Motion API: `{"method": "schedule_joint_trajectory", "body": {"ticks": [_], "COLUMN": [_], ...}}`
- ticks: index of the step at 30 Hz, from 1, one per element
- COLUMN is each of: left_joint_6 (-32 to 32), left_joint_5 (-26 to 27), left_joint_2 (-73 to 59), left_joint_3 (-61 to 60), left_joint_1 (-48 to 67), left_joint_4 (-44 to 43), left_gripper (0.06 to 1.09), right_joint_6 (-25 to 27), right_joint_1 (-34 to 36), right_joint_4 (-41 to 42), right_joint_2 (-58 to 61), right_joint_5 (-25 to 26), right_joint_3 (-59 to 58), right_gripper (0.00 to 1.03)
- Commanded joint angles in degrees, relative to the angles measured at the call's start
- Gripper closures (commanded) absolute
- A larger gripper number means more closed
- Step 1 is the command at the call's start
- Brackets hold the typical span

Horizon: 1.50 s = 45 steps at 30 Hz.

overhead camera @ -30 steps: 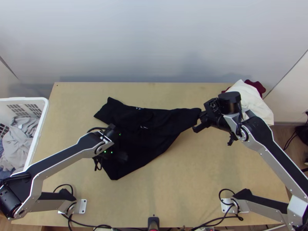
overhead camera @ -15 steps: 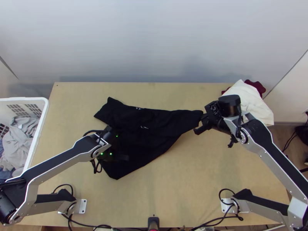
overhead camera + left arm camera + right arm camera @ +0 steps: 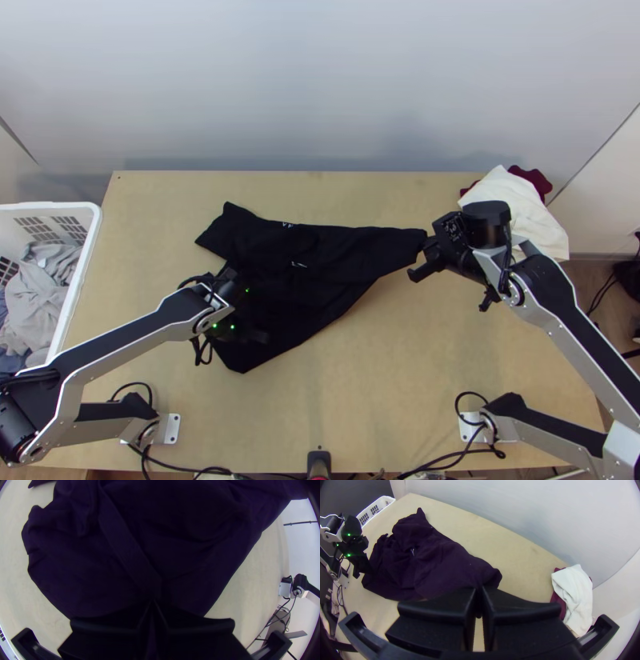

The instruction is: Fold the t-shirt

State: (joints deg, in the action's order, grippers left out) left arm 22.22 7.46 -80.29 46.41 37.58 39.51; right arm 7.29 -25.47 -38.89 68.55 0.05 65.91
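Top: you look steeply down from above the table's near edge (image 3: 384, 456) | left wrist: close over the t-shirt (image 3: 186, 553), shared by all | right wrist: farther, facing the far edge

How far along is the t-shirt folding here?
Done: no neat fold; the wrinkled black fabric t-shirt lies unevenly spread. In hand: the black right gripper has its jaws shut on one end; the black left gripper has jaws shut against it, grip unclear. Remaining: likely smoothing, then folding.
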Motion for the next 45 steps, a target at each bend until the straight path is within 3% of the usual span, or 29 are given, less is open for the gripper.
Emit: {"method": "schedule_joint_trajectory", "body": {"ticks": [1, 3, 8, 20, 22, 25, 27, 39, 45], "left_joint_6": [-0.9, -0.7, -0.7, -0.1, -0.8, -1.0, -1.5, -1.2, -0.2], "left_joint_5": [-0.7, -0.7, -0.7, -0.7, -0.9, -3.3, -3.6, -3.5, -2.2], "left_joint_2": [0.3, 0.9, 0.6, -4.3, -5.3, -6.4, -6.2, -2.5, 8.9], "left_joint_3": [1.6, 2.3, 3.7, 3.5, 3.4, 3.4, 3.4, 4.3, 15.5], "left_joint_1": [0.9, 0.8, 0.7, 1.6, 1.4, 1.3, 1.4, 0.6, -6.2], "left_joint_4": [0.2, 0.2, 1.1, 1.3, 0.7, -0.6, -0.7, 2.4, 11.0], "left_gripper": [0.80, 0.73, 0.36, 0.35, 0.40, 0.67, 0.99, 0.98, 0.99], "right_joint_6": [-0.2, -0.2, -0.2, 0.4, 0.4, 0.4, 0.4, 0.4, 0.6], "right_joint_1": [0.1, 0.1, 0.2, 0.3, 0.4, 0.5, 0.8, 1.2, 1.7], "right_joint_4": [-0.1, -0.1, -0.1, -0.1, -0.1, -0.4, -0.5, -0.5, -0.2], "right_joint_2": [-0.9, -1.1, -1.4, -2.2, -2.3, -2.8, -3.1, -4.8, -5.0], "right_joint_5": [0.1, 0.1, 0.1, 0.8, 0.9, 0.9, 1.0, 1.0, 1.1], "right_joint_3": [-1.2, -1.5, -1.8, -2.3, -2.3, -2.3, -2.5, -6.0, -6.1], "right_gripper": [0.99, 0.99, 0.99, 0.99, 0.99, 0.99, 0.99, 0.99, 0.99]}}
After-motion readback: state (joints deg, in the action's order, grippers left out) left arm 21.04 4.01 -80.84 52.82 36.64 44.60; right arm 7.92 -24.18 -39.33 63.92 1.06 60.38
